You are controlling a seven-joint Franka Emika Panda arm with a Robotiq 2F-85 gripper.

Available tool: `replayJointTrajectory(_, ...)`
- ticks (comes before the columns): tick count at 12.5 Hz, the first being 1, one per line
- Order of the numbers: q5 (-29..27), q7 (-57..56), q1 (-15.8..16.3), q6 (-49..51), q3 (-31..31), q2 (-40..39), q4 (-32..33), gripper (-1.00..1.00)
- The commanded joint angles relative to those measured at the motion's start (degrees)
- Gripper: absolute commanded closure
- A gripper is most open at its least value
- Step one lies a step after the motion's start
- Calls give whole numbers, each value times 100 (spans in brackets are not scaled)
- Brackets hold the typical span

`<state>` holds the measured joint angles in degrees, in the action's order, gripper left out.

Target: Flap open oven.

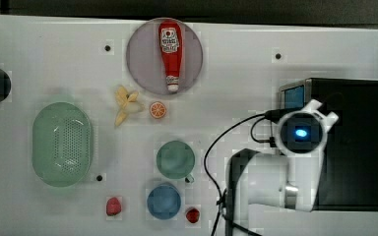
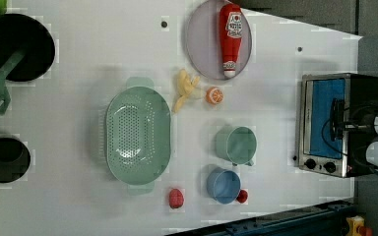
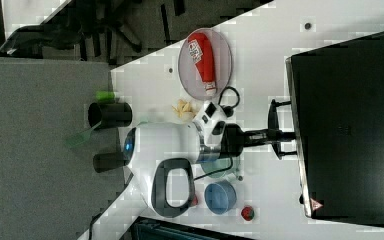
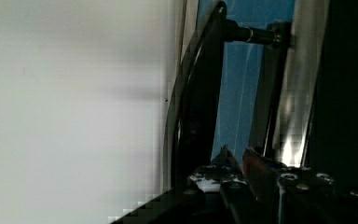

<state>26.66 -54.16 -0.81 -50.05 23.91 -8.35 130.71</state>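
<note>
One oven [image 2: 334, 125]; two cups [image 2: 236, 145]; one colander [image 2: 138, 135]; two strawberries [image 2: 176, 198].

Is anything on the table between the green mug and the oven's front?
Nothing lies there. In the left view the table is bare white from the green mug to the oven.

A robot lab mocked up as a kitchen: a white surface [image 1: 54, 54] with bolt holes carries a toy ketchup bottle [image 1: 171, 54], plastic fruit, cups, a colander [image 1: 62, 143] and a toaster oven [image 2: 332, 123].
</note>
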Motion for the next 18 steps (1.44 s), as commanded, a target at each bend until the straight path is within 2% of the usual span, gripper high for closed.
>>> replayJointTrajectory(1, 390, 1508, 319, 179, -460, -57, 64, 65)
replayJointTrajectory(6, 1618, 3393, 632, 515, -1021, -604, 79, 65)
replayJointTrajectory(13, 3422, 6536, 1377, 1144, -1343, -1931, -213, 65)
replayJointTrajectory(15, 3698, 6974, 1530, 1270, -1352, -2331, -362, 65)
replayJointTrajectory(18, 3818, 7004, 1684, 1267, -1374, -2790, -598, 65)
